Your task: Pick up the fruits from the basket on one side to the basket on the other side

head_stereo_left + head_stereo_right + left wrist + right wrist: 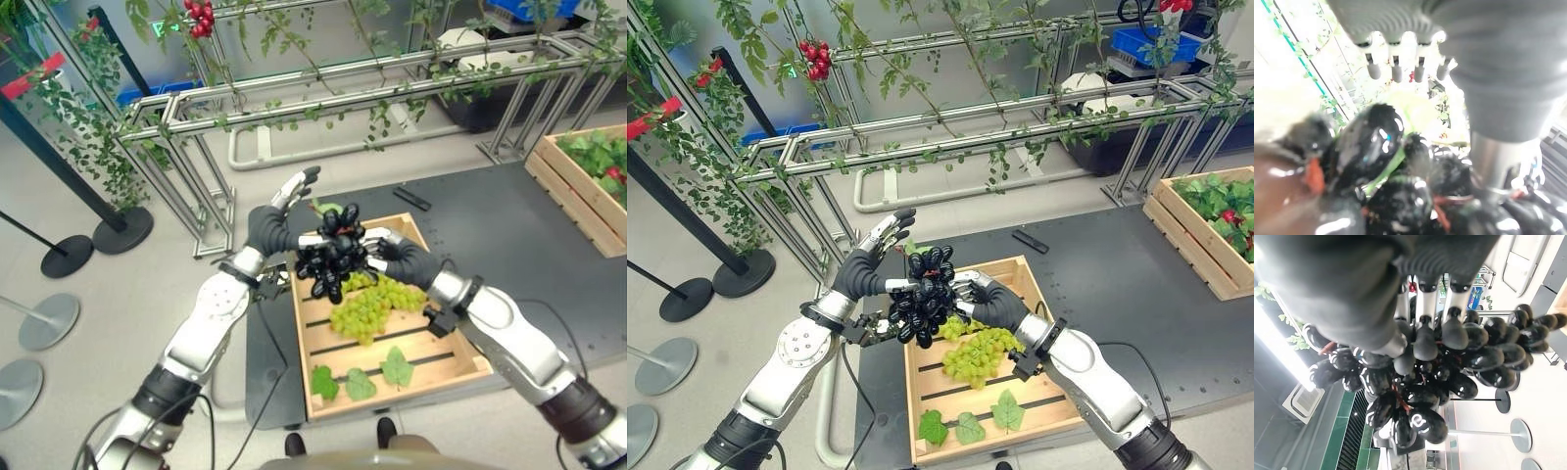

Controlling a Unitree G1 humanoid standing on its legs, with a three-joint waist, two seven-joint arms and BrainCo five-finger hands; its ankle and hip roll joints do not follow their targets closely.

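Black grape bunch (pixel 333 259) held up above the far left corner of the wooden crate (pixel 460 370); right hand (pixel 397 257) curled round it from the right, arm reaching in over the crate; left hand (pixel 277 220) at its left side, fingers straight, pointing up and away; green grapes (pixel 372 305) lie in the crate below.

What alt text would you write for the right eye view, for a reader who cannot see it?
The robot's right hand, fingers curled, holds a bunch of black grapes above a wooden crate. Its left hand is beside the bunch with fingers straight. In the crate lie green grapes and three green leaves.
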